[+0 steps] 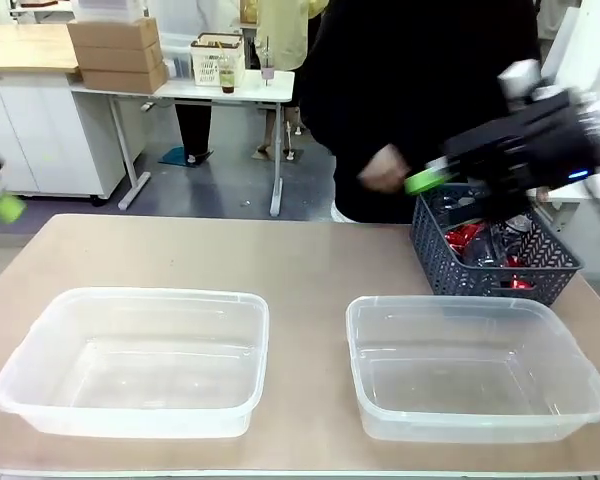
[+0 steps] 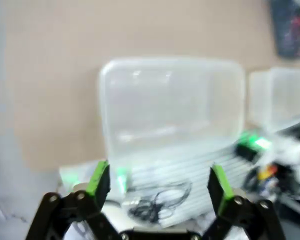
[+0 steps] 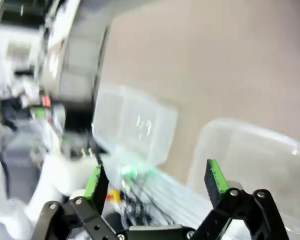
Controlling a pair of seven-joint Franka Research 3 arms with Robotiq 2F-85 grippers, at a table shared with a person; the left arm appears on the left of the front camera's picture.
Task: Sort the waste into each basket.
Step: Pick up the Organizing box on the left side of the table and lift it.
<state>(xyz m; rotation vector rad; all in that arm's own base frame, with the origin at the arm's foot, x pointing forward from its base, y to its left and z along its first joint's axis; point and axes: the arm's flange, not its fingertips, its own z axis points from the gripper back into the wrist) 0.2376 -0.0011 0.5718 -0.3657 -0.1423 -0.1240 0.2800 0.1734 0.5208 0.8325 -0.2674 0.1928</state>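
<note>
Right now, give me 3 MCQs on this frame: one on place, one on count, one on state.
1. Where is the dark lattice basket?
A. behind the right clear tub
B. inside the left clear tub
C. on the table's near left corner

2. How many clear tubs stand on the table?
A. one
B. two
C. three

3. How is the right end effector?
A. shut on a can
B. shut, nothing held
C. open, nothing held

Key:
1. A: it stands at the far right, just beyond the right clear tub.
2. B: the left clear tub and the right one stand side by side.
3. C: the right wrist view shows its green pads apart, with nothing between them.
</note>
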